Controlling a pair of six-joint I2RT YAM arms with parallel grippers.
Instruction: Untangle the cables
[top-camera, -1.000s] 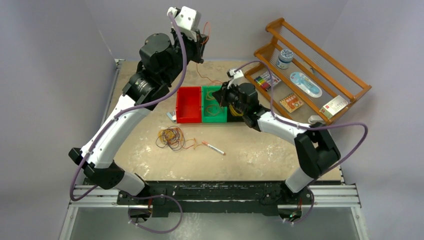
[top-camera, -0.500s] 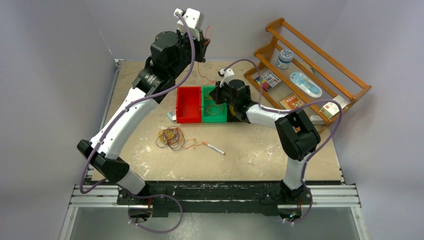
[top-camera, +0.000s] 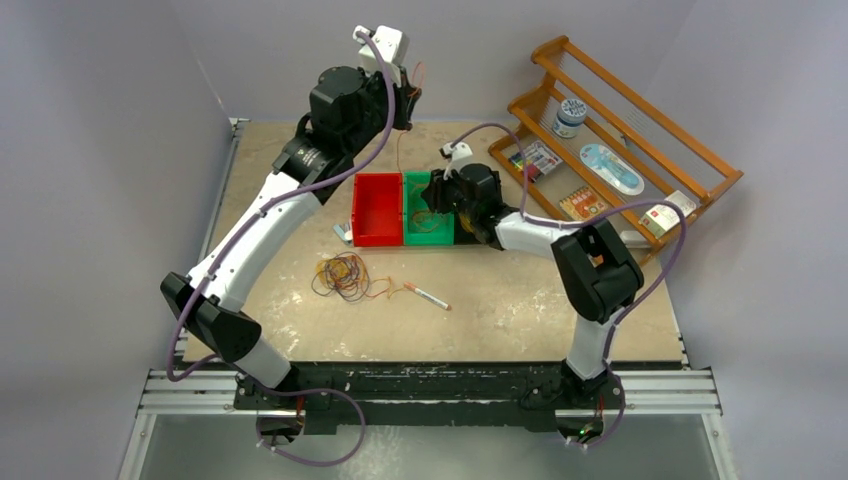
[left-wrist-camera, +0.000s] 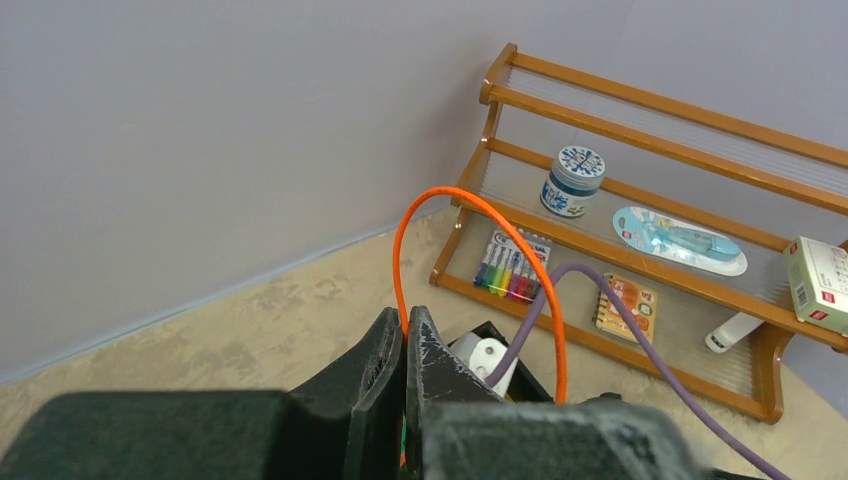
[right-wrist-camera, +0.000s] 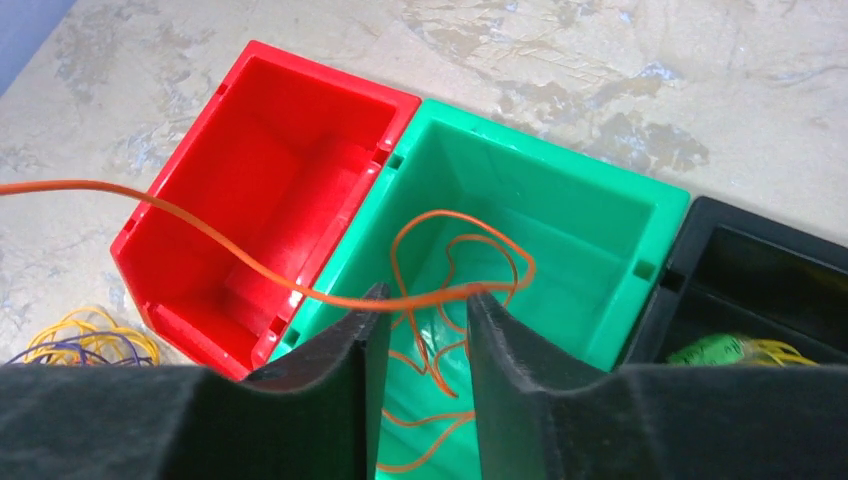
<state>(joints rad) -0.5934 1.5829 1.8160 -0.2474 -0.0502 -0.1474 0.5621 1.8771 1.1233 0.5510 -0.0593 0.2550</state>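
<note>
My left gripper (top-camera: 408, 96) is raised high at the back and shut on an orange cable (left-wrist-camera: 404, 240), which loops above its tips (left-wrist-camera: 405, 325). The strand (top-camera: 399, 150) hangs down to the green bin (top-camera: 441, 236). My right gripper (top-camera: 431, 195) hovers over that bin, jaws open. The orange cable (right-wrist-camera: 230, 250) runs across its fingertips (right-wrist-camera: 420, 300), and more of it lies coiled in the green bin (right-wrist-camera: 600, 230). The remaining tangle (top-camera: 342, 275) of orange, yellow and dark cables lies on the table, also at the lower left of the right wrist view (right-wrist-camera: 85, 338).
An empty red bin (top-camera: 377, 208) stands left of the green one and a black bin (right-wrist-camera: 760, 270), holding something green and yellow, stands right of it. A pen (top-camera: 428, 296) lies near the tangle. A wooden rack (top-camera: 640, 128) with small items stands at the back right.
My left arm has moved down, carrying the orange cable closer above the bins. My right gripper has moved down over the green bin.
</note>
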